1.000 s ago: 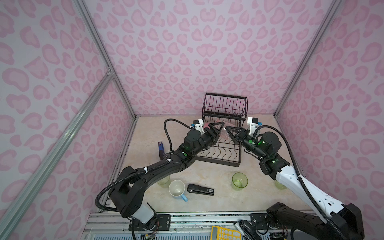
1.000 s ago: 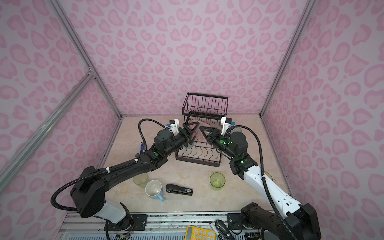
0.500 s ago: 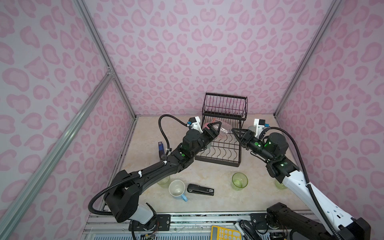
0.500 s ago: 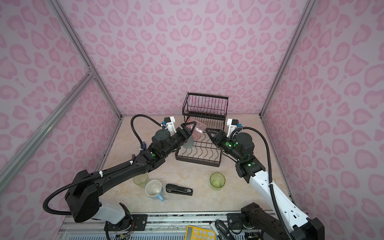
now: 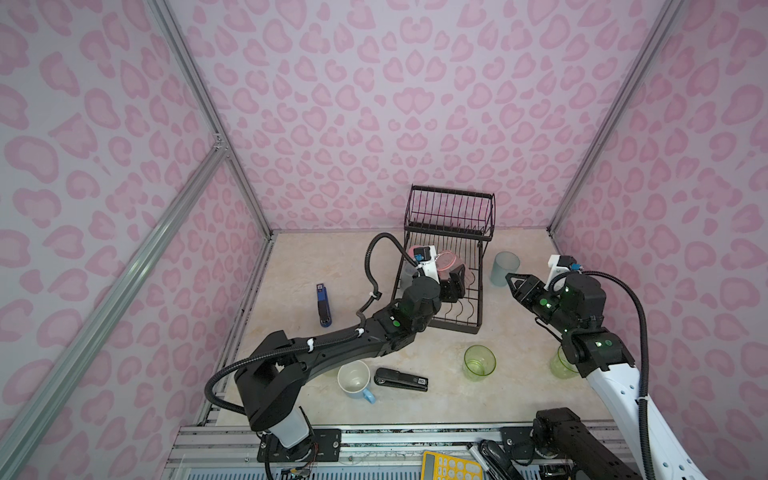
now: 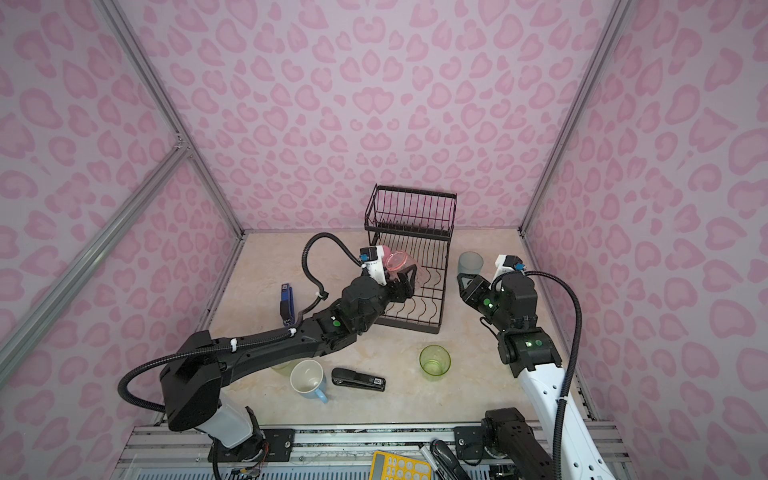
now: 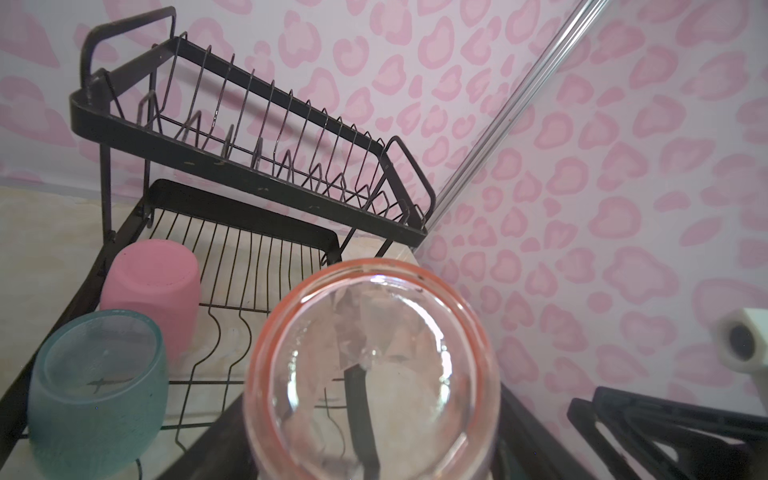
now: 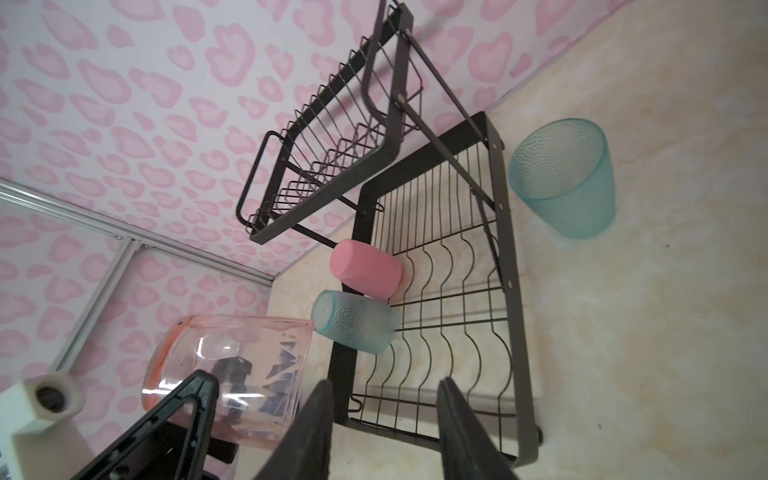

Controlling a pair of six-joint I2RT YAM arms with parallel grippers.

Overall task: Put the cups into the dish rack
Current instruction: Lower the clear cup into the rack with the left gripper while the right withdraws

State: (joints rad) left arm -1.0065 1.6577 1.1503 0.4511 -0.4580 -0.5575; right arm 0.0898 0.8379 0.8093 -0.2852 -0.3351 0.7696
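My left gripper point(image 5: 454, 277) is shut on a clear pinkish ribbed cup point(image 5: 446, 262), which it holds over the middle of the black wire dish rack point(image 5: 451, 216). That cup point(image 7: 374, 374) fills the left wrist view and hides the fingers. A pink tumbler point(image 7: 151, 291) and a frosted blue-grey cup point(image 7: 99, 386) stand upside down in the rack's lower tray. My right gripper point(image 5: 513, 283) hangs right of the rack, open and holding nothing point(image 8: 384, 399). Another frosted cup point(image 5: 504, 269) stands on the table just beyond it.
On the table in front are a clear green cup point(image 5: 479, 363), a light-blue mug point(image 5: 355, 380) and a black stapler point(image 5: 401, 379). A pale green cup point(image 5: 561, 365) stands beside my right arm. A blue stapler point(image 5: 323, 304) lies left of the rack.
Both grippers met at the pinkish cup over the rack. My right gripper has let go of it and drawn back to the right. My left gripper keeps the cup.
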